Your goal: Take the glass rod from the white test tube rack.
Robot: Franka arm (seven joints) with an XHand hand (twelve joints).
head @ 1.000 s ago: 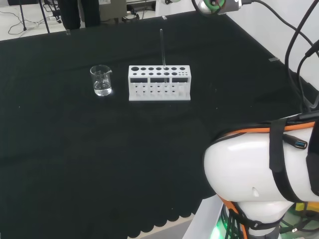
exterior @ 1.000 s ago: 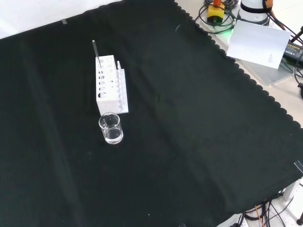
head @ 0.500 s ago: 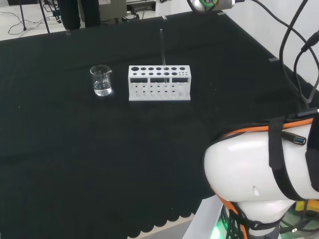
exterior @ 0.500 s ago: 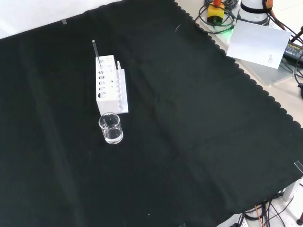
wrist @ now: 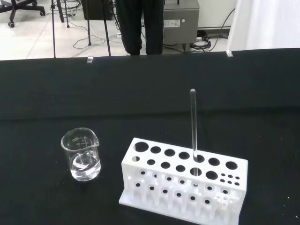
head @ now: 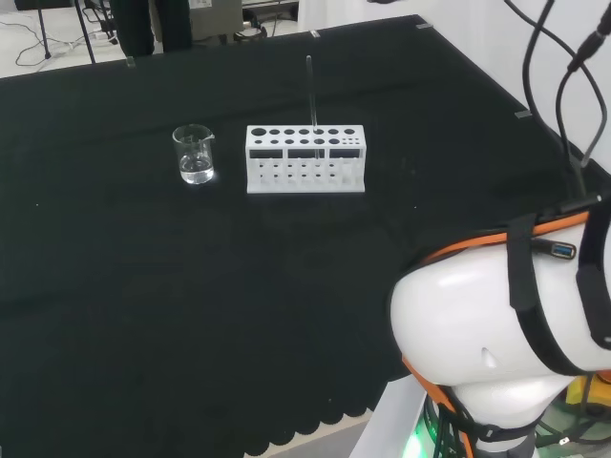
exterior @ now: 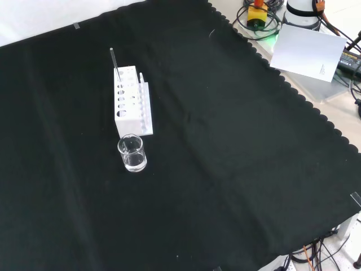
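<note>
Since the earlier head view, the arm's upper end has left the top edge; rack, rod and beaker are unmoved. Glass rod (wrist: 193, 131) stands upright in a far-row hole of the white test tube rack (head: 305, 159), right of centre in head view. Beaker (head: 195, 155) sits just left of it on the desk (exterior: 237, 169). Hand state: cannot tell if open or closed; it is not holding the rod or beaker. Task not started: approach, grasp and lift all remain.

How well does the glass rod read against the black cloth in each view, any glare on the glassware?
Head view: the glass rod is a thin pale line, faint against the cloth; the beaker shows bright rim highlights. Front view: the rod is short and grey above the white rack. Wrist view: the rod is clearest, and the beaker shows reflections near its base.
</note>
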